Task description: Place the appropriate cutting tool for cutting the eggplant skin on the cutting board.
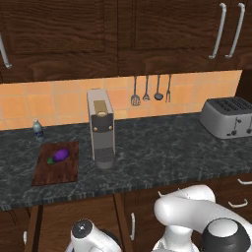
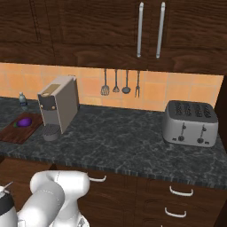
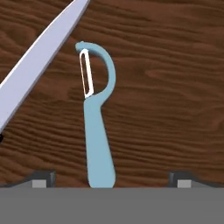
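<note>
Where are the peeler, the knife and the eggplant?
peeler [image 3: 98, 135]: hand view, on its light blue handle.
knife [image 3: 39, 52]: hand view, on the silver blade.
eggplant [image 1: 60, 155]: left base view, on its purple body, lying on the cutting board [image 1: 59, 172].

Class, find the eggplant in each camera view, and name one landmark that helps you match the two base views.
Left base view: eggplant on the cutting board, left of centre.
Right base view: eggplant on the board at the far left edge.
Hand view: not in it.
Shared landmark: the coffee machine, just right of the board.
</note>
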Robot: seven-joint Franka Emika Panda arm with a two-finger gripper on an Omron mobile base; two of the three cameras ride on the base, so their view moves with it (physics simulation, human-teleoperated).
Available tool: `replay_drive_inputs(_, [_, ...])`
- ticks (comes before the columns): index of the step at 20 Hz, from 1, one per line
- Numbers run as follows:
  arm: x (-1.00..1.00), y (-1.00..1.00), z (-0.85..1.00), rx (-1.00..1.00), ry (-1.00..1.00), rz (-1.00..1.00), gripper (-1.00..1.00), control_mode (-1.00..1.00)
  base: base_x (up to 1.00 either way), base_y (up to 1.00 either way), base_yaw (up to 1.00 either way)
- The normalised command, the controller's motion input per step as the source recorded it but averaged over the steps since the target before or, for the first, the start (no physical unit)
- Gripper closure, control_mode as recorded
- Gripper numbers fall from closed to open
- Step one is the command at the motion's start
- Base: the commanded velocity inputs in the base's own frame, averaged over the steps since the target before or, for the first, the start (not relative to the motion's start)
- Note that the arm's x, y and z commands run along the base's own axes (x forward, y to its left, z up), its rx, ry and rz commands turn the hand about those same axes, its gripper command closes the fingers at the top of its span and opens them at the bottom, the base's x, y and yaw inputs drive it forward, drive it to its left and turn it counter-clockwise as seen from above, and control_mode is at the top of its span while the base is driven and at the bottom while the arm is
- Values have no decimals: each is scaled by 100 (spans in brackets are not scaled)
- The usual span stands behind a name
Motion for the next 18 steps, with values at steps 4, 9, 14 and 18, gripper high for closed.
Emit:
replay_drive_inputs(4, [0,0,-25,2,0,0,-100,-100,0,0,0])
replay_drive_inputs(9, [0,0,-21,0,0,0,-100,-100,0,0,0])
replay_drive_inputs(14, [0,3,-14,0,0,0,-100,-100,0,0,0])
replay_drive_inputs(18, [0,17,8,0,0,0,-100,-100,0,0,0])
